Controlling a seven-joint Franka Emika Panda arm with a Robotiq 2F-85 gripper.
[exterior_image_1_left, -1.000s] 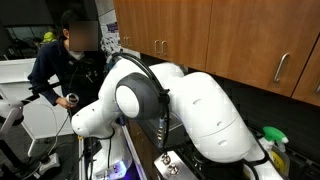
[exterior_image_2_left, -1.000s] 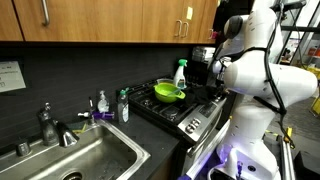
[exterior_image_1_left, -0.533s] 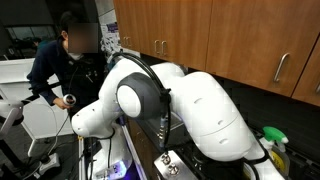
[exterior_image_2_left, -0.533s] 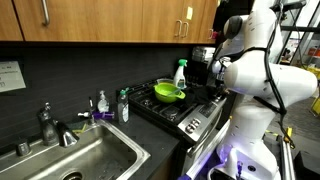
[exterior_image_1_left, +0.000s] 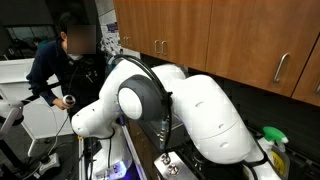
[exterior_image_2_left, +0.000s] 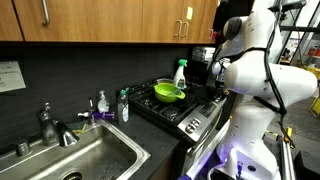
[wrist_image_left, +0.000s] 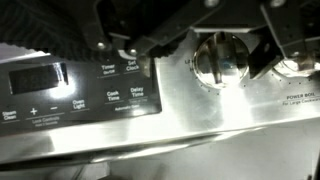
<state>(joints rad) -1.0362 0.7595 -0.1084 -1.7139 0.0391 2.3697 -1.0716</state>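
In the wrist view my gripper (wrist_image_left: 203, 42) comes in from the top, open, with its dark fingers (wrist_image_left: 268, 52) on either side of a round metal stove knob (wrist_image_left: 221, 60). The knob's ridge stands nearly upright. I see no contact between fingers and knob. To the left lies the stove's black control panel (wrist_image_left: 70, 85) with timer buttons and a dark display. In an exterior view my white arm (exterior_image_2_left: 255, 70) reaches down at the front of the black stove (exterior_image_2_left: 175, 112). In one exterior view the gripper itself is partly in view; in the other it is out of view.
A green bowl (exterior_image_2_left: 168, 93) and a spray bottle (exterior_image_2_left: 180, 72) stand on the stove. A steel sink (exterior_image_2_left: 85, 158) with faucet (exterior_image_2_left: 50, 125) and two soap bottles (exterior_image_2_left: 112, 104) lies beside it. Wooden cabinets (exterior_image_2_left: 110, 20) hang above. A person (exterior_image_1_left: 65, 55) stands behind the arm.
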